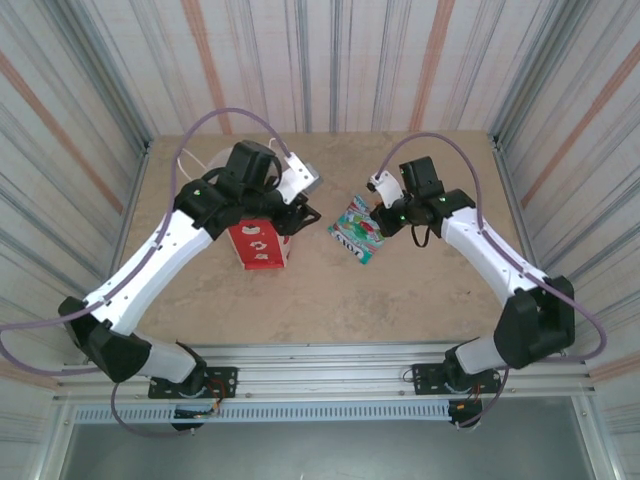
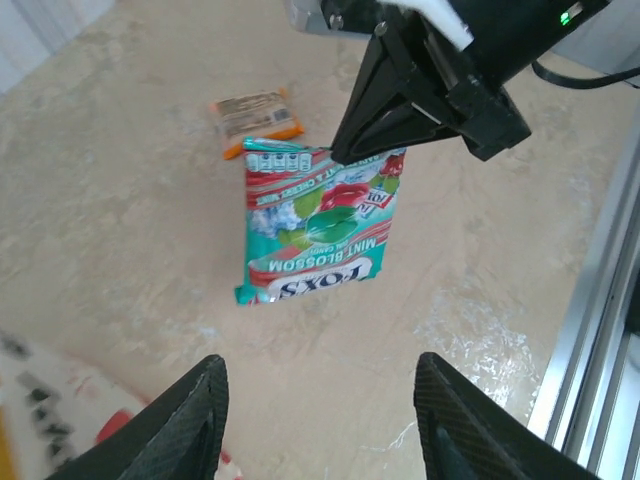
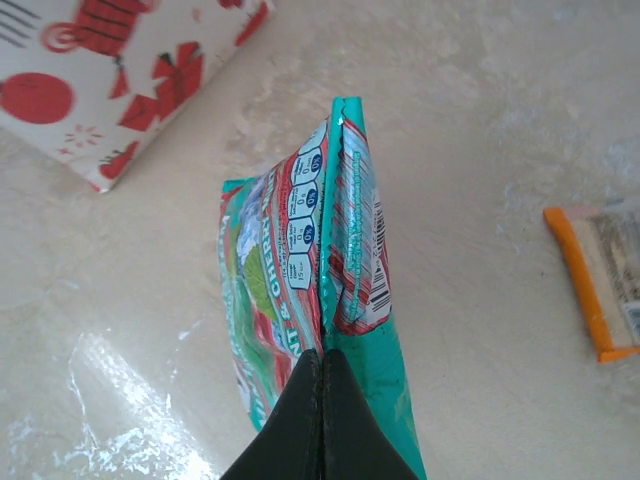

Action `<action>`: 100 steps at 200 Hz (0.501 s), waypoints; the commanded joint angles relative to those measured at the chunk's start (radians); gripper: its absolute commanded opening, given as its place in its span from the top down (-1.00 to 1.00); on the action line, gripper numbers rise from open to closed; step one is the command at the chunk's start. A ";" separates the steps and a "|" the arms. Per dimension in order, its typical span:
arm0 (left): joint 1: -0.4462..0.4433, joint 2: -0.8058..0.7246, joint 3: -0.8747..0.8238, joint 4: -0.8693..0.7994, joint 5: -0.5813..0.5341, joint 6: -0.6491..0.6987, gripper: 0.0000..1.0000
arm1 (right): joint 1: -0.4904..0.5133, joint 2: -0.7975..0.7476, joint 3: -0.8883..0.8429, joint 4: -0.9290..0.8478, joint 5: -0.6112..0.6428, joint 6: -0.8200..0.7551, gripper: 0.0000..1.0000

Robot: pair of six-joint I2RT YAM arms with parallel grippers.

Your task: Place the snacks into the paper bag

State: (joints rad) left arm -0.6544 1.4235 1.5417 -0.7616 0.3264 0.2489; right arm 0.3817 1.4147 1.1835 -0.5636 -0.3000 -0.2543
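My left arm and my right arm are white shells with bulky black joints, each bolted down on a black base plate, and a pale lilac cable loops off each one. My left gripper has matt black fingers, rounded and finely ribbed; my right gripper is smooth black plastic tapering to a thin wedge, with a small green light glowing on the black housing behind it.

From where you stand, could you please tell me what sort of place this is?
Probably a robot test cell, not a home or shop: a left arm and right arm bolted to an aluminium frame, striped panel walls closing in the table, with a paper bag and snack packet as props.
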 commanded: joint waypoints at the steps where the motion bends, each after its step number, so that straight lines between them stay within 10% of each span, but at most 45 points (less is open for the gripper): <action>1: -0.010 0.040 -0.046 0.086 0.069 0.039 -0.10 | 0.008 -0.092 -0.025 0.012 -0.089 -0.113 1.00; 100: -0.021 0.220 -0.063 0.280 0.267 0.038 -0.40 | 0.006 -0.333 -0.062 0.012 -0.254 -0.204 1.00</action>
State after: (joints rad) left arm -0.6685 1.6176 1.4769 -0.5472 0.4805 0.2661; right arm 0.3820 1.1267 1.1236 -0.5720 -0.4778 -0.4160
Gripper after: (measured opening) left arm 0.700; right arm 0.042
